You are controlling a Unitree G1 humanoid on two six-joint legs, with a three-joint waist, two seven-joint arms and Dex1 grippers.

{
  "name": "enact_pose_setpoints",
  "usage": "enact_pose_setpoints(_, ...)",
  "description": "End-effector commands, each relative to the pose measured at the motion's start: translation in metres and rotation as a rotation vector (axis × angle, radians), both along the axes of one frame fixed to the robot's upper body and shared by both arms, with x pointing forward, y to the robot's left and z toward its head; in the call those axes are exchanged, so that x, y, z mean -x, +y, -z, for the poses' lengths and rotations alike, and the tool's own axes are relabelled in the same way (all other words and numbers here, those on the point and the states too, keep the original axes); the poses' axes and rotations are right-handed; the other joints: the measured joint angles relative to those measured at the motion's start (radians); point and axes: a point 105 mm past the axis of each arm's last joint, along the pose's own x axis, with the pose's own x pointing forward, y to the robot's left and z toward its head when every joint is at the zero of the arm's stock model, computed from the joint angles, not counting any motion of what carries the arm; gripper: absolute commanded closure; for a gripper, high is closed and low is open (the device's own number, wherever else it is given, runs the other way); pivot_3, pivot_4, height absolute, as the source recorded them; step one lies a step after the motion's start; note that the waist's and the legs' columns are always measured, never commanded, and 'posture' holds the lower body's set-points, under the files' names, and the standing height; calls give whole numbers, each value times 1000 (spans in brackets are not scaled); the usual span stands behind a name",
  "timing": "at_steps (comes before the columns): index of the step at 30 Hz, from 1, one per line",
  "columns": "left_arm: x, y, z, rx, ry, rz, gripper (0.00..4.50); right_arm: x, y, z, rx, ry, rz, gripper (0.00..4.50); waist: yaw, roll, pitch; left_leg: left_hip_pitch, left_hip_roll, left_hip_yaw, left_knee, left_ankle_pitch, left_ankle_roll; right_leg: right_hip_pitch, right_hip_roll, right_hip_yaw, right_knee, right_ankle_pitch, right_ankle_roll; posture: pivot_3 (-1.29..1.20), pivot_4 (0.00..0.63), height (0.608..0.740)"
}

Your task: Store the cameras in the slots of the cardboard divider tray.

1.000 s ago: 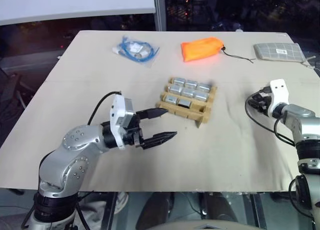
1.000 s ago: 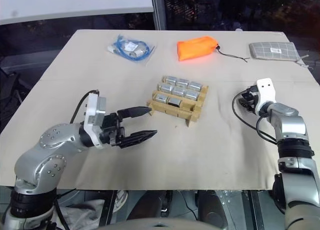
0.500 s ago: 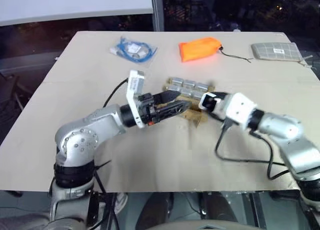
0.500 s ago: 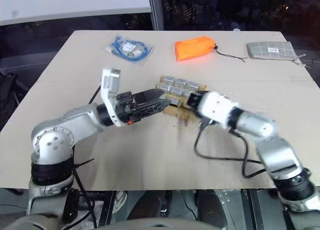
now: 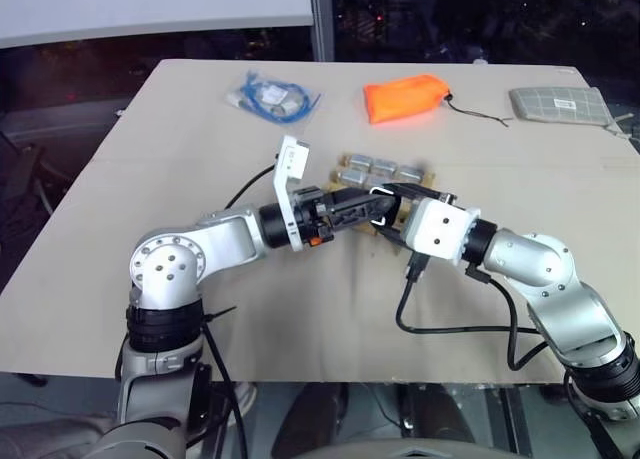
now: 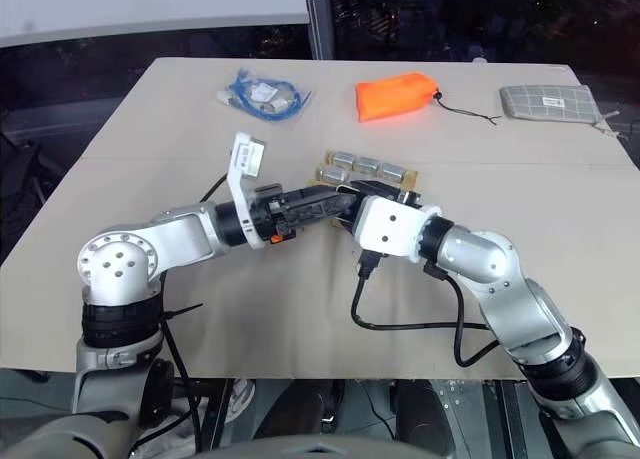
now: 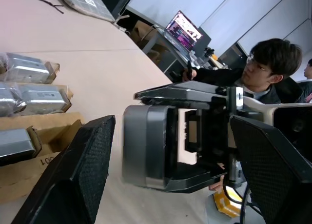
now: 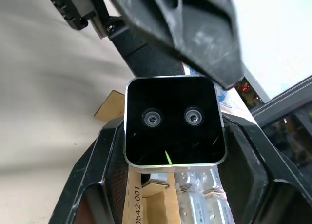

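Left eye view: left gripper [image 5: 362, 207], jaws spread, has swung in from 8 o'clock over the cardboard divider tray [image 5: 424, 184]; right gripper [image 8: 173, 185], clamping a camera [image 8: 174, 121], arrived from 3 o'clock.

Both arms cross over the cardboard divider tray [image 5: 418, 179], blocking its near slots.
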Motion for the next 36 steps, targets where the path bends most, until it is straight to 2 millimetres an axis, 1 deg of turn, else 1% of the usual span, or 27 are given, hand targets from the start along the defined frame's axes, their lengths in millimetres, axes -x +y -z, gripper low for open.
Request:
enact_pose_setpoints(1, 1, -1, -10, 14, -27, 17, 594, 6, -6, -13, -17, -50, 17, 2226, 0, 0, 0, 0, 0, 0, 0, 0, 0, 0, 0, 0, 0, 0, 0, 0, 150, 740)
enact_pose_setpoints(2, 1, -1, -9, 14, -26, 17, 594, 6, -8, -13, -14, -50, 21, 2226, 0, 0, 0, 0, 0, 0, 0, 0, 0, 0, 0, 0, 0, 0, 0, 0, 150, 740)
enact_pose_setpoints(4, 1, -3, -9, 16, -19, 28, 1129, 7, -9, -14, -16, -49, 23, 2283, 0, 0, 0, 0, 0, 0, 0, 0, 0, 0, 0, 0, 0, 0, 0, 0, 150, 740)
enact_pose_setpoints(5, 2, -4, -9, 16, -17, 37, 1564, 7, -8, -15, -17, -50, 22, 2283, 0, 0, 0, 0, 0, 0, 0, 0, 0, 0, 0, 0, 0, 0, 0, 0, 150, 740)
enact_pose_setpoints(6, 3, -5, -8, 17, -15, 42, 1844, 8, -8, -16, -19, -50, 21, 2283, 0, 0, 0, 0, 0, 0, 0, 0, 0, 0, 0, 0, 0, 0, 0, 0, 150, 740)
enact_pose_setpoints(9, 3, -7, -8, 21, -5, 52, 3363, 10, -6, -18, -31, -44, 12, 2283, 0, 0, 0, 0, 0, 0, 0, 0, 0, 0, 0, 0, 0, 0, 0, 0, 150, 740)
enact_pose_setpoints(10, 3, -7, -8, 24, -3, 55, 3781, 11, -6, -19, -34, -40, 8, 2283, 0, 0, 0, 0, 0, 0, 0, 0, 0, 0, 0, 0, 0, 0, 0, 0, 150, 740)
enact_pose_setpoints(12, 3, -7, -8, 25, 0, 58, 4365, 12, -5, -19, -40, -25, -2, 2283, 0, 0, 0, 0, 0, 0, 0, 0, 0, 0, 0, 0, 0, 0, 0, 0, 150, 740)
enact_pose_setpoints(13, 2, -8, -8, 30, 4, 63, 4365, 13, -4, -19, -46, -16, -8, 2283, 0, 0, 0, 0, 0, 0, 0, 0, 0, 0, 0, 0, 0, 0, 0, 0, 150, 740)
enact_pose_setpoints(15, 2, -8, -8, 35, 10, 66, 4500, 14, -3, -20, -52, -4, -14, 1440, 0, 0, 0, 0, 0, 0, 0, 0, 0, 0, 0, 0, 0, 0, 0, 0, 150, 740)
enact_pose_setpoints(16, 1, -7, -7, 37, 13, 70, 4500, 14, -4, -20, -54, -5, -13, 1194, 0, 0, 0, 0, 0, 0, 0, 0, 0, 0, 0, 0, 0, 0, 0, 0, 150, 740)
enact_pose_setpoints(17, 1, -6, -7, 38, 15, 73, 4500, 14, -4, -21, -55, -6, -12, 650, 0, 0, 0, 0, 0, 0, 0, 0, 0, 0, 0, 0, 0, 0, 0, 0, 150, 740)
enact_pose_setpoints(18, 1, -5, -6, 38, 16, 75, 4500, 14, -4, -21, -56, -6, -10, 231, 0, 0, 0, 0, 0, 0, 0, 0, 0, 0, 0, 0, 0, 0, 0, 0, 150, 740)
enact_pose_setpoints(19, 2, -4, -7, 37, 8, 78, 4500, 14, -4, -21, -57, -8, -7, 93, 0, 0, 0, 0, 0, 0, 0, 0, 0, 0, 0, 0, 0, 0, 0, 0, 150, 740)
enact_pose_setpoints(25, -3, 7, -8, 29, -18, 65, 4500, 13, -6, -21, -66, -14, 20, 93, -1, 0, 0, 0, 0, 0, 0, 0, 0, 0, 0, 0, 0, 0, 0, 0, 150, 740)
enact_pose_setpoints(28, -22, 25, -13, 41, -52, -55, 4500, 14, -14, -11, -97, 69, 52, 93, 3, 0, 0, 0, 0, 0, -1, 0, 0, 0, 0, 0, -1, 0, 0, 0, 150, 740)
enact_pose_setpoints(29, -29, 34, -14, 49, -53, -103, 4254, 16, -20, -2, -124, 169, 71, 14, 5, 0, 0, 0, 0, -1, -1, 0, 0, 0, 0, -1, -2, 0, 0, 0, 150, 740)
enact_pose_setpoints(30, -31, 42, -12, 33, -61, -125, 3997, 19, -24, 7, -144, 253, 93, 0, 6, 0, 0, 0, 0, -1, -1, 0, 0, 0, 0, -1, -2, 0, 0, 0, 150, 740)
enact_pose_setpoints(31, -33, 48, -9, 7, -74, -146, 3515, 21, -27, 13, -164, 320, 103, 0, 6, 0, 0, -1, 0, -1, -2, 0, 0, 0, 0, -1, -3, 0, 0, 0, 150, 740)
enact_pose_setpoints(32, -34, 53, -6, -9, -79, -166, 3449, 22, -30, 22, -180, 380, 128, 0, 5, 0, 0, -1, 0, -1, -2, 0, 0, 0, 0, -1, -3, 0, 0, 0, 150, 740)
enact_pose_setpoints(33, -34, 57, -4, -21, -86, -179, 2889, 23, -32, 27, -188, 420, 139, 0, 3, 0, 0, -1, 0, -1, -2, 0, 0, 0, 0, 0, -3, 0, 0, 0, 150, 740)
enact_pose_setpoints(35, -33, 64, 2, -52, -97, -200, 2008, 28, -29, 39, -228, 530, 133, 0, 1, 0, 0, 0, 0, 0, -4, 0, 0, -1, -1, 0, -4, 0, 0, 0, 150, 740)
enact_pose_setpoints(36, -30, 67, 5, -77, -103, -195, 1577, 27, -28, 43, -258, 575, 149, 0, -1, 0, 0, 0, 0, 0, -4, 0, 0, -1, -1, 0, -4, 0, 0, 0, 150, 740)
